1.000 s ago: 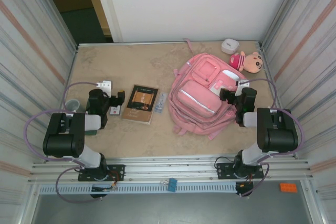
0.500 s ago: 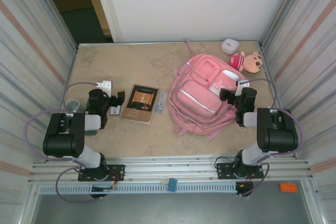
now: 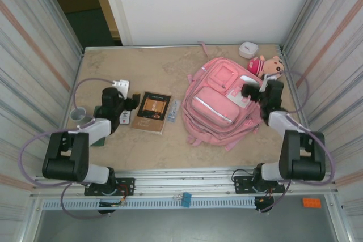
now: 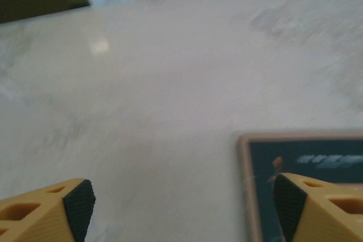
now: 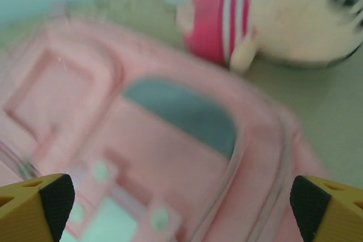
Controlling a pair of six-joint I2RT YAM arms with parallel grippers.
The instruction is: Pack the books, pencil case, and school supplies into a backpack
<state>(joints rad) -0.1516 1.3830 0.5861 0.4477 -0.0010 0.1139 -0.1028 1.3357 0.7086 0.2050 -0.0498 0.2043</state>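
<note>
The book [image 3: 152,111], dark with an orange picture, lies flat left of the pink backpack [image 3: 218,103]. My left gripper [image 3: 132,102] is open at the book's left edge. In the left wrist view its fingertips [image 4: 76,205] straddle bare table, and the right one hangs over the book's tan-edged corner [image 4: 306,157]. My right gripper [image 3: 249,92] is open over the backpack's right side. In the right wrist view it [image 5: 182,205] spans the blurred pink fabric [image 5: 170,157]. A small pale item [image 3: 174,110] lies between book and backpack. The pencil case is hidden or out of view.
A plush doll [image 3: 271,66] in a pink striped shirt lies just beyond the backpack's right corner, with a small white box [image 3: 248,49] behind it. A dark green item, a small cup [image 3: 77,114] and a white-red piece [image 3: 123,118] sit near the left arm. Striped curtains close both sides.
Both arms have reached forward. The left gripper moved up along the book's left edge. The right gripper moved further over the backpack toward the doll.
</note>
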